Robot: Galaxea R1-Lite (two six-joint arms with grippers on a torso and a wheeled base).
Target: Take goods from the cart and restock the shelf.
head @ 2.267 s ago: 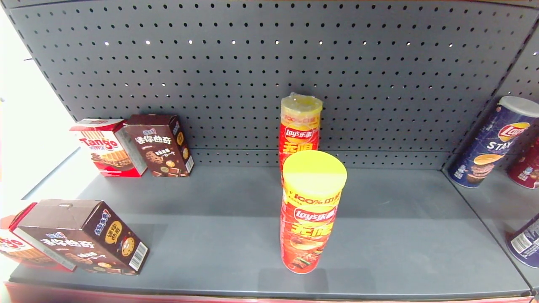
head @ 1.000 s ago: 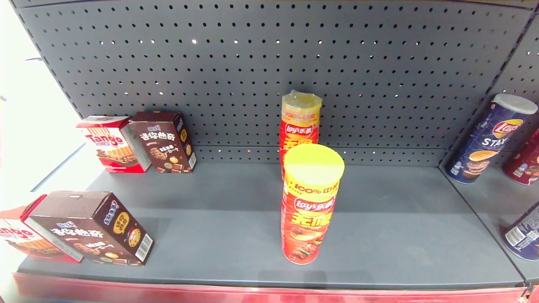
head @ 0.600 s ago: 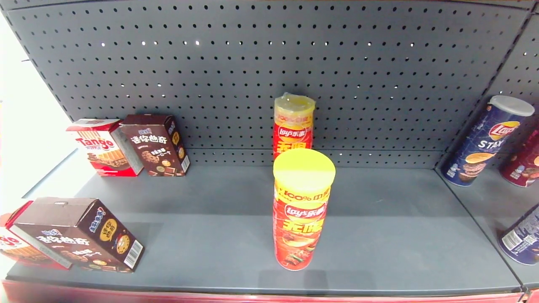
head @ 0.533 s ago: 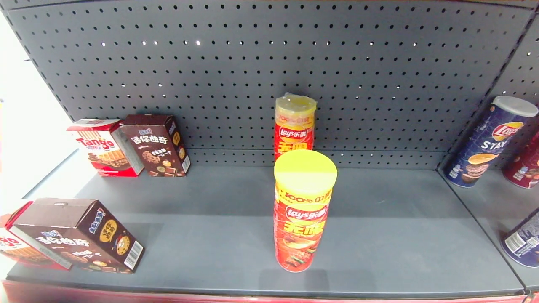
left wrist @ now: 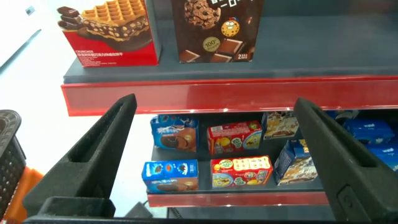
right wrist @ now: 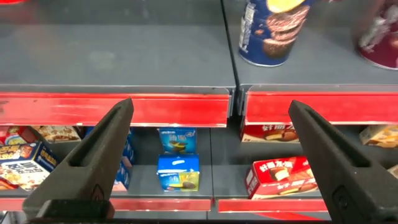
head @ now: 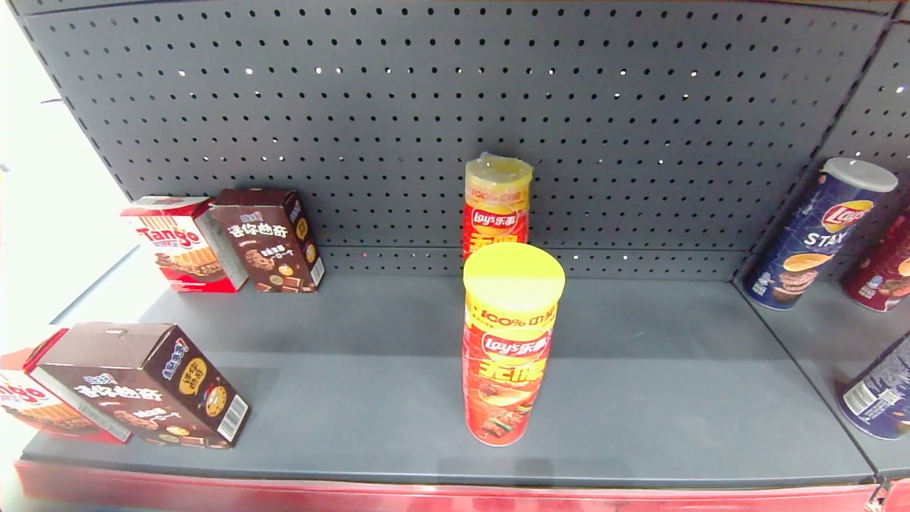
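left end effector [left wrist: 214, 102] and right end effector [right wrist: 210, 104] released and empty below grey metal shelf [head: 675, 370] edge, likely free for next pick; red cylindrical yellow-lidded chip can [head: 510, 355] stands mid-shelf, lined up before far twin [head: 497, 203]

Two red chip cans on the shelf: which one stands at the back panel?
The rear red can, its yellow lid under crinkled clear wrap, stands by the pegboard back panel. The front red can, with a smooth lid, stands mid-shelf, partly hiding it.

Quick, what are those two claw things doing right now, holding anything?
Left end effector: open, holding nothing.
Right end effector: open, holding nothing.
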